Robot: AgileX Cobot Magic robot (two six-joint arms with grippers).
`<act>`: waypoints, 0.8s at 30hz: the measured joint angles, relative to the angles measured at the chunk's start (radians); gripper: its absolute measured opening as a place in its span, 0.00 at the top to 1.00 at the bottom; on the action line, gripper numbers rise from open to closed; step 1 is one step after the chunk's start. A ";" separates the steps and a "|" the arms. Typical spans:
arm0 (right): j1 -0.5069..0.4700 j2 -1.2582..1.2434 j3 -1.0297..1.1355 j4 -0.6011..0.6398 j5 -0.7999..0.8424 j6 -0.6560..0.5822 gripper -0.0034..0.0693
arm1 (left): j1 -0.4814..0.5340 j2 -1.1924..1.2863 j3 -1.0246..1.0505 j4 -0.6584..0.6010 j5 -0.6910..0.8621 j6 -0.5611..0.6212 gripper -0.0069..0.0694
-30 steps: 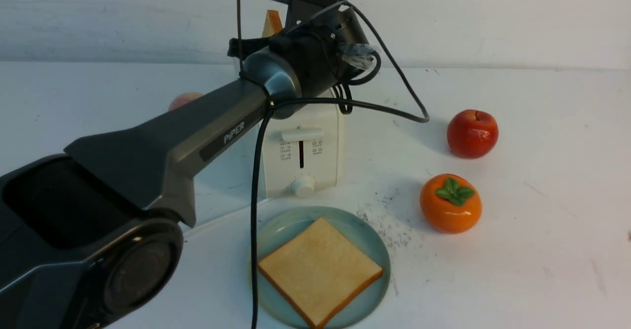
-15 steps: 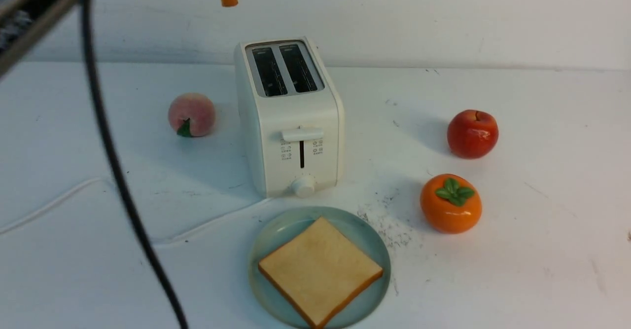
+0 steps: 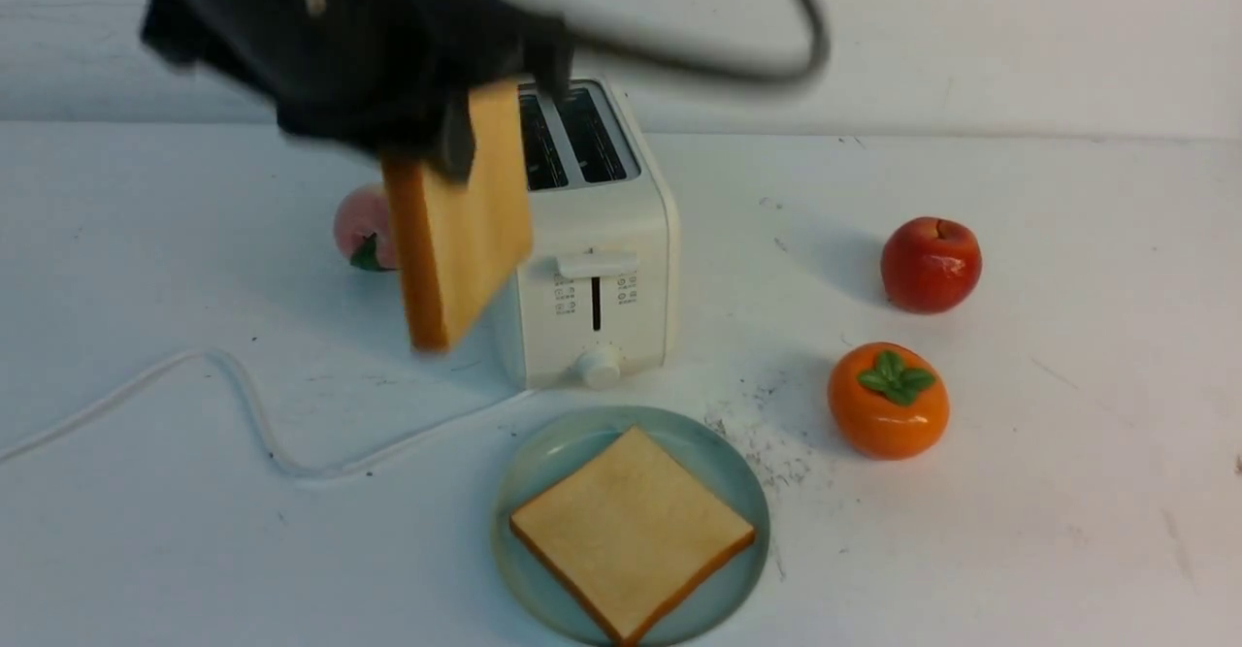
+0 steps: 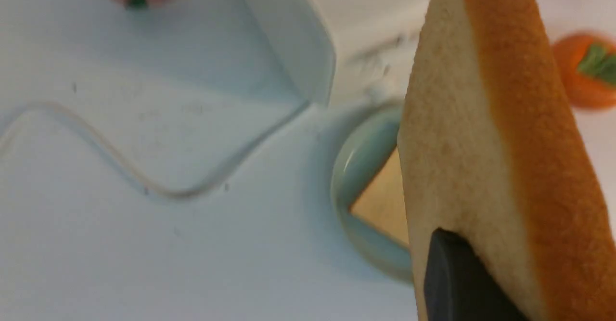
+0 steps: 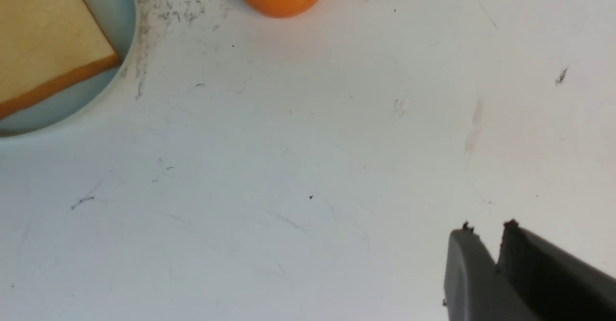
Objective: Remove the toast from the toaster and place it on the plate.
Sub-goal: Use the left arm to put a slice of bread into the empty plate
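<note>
Front: left gripper (image 3: 464, 138), motion-blurred and up high, is pinching a tan square toast slice with orange-brown crust (image 3: 461, 230) by its upper part. The slice hangs on edge in the air, in front of the left side of the boxy cream-white two-slot toaster (image 3: 594, 278), fully out of the slots. The round pale mint-green plate (image 3: 543, 448) sits just in front of the toaster, with a second toast slice (image 3: 631, 531) lying flat on it. A thin white cord (image 3: 243, 404) snakes left over the white table (image 3: 1067, 511). A pink peach (image 3: 357, 230) is left of the toaster. A glossy red apple (image 3: 930, 264) and an orange persimmon with a green leaf cap (image 3: 888, 400) are off to the right

Left wrist: blurred. One dark finger (image 4: 457, 282) is pressed on the held slice's face, the other is hidden behind it. The plate rim and a corner of the second slice show below

Right wrist: right gripper (image 5: 488, 232) is over bare table, tips close with a narrow slit between them and nothing in it. The plate edge and persimmon are well away
</note>
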 joint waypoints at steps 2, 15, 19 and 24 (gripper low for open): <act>0.000 0.000 0.000 0.000 0.000 0.000 0.81 | 0.000 0.005 0.139 -0.003 -0.080 0.001 0.77; 0.000 0.000 0.000 0.000 -0.013 0.000 0.81 | -0.197 0.060 0.359 0.365 -0.473 -0.170 0.77; 0.000 0.000 0.000 0.001 -0.015 0.000 0.81 | -0.255 0.115 0.359 0.619 -0.495 -0.362 0.77; 0.000 0.000 0.000 0.001 -0.015 0.000 0.80 | -0.268 0.196 0.359 0.758 -0.520 -0.487 0.77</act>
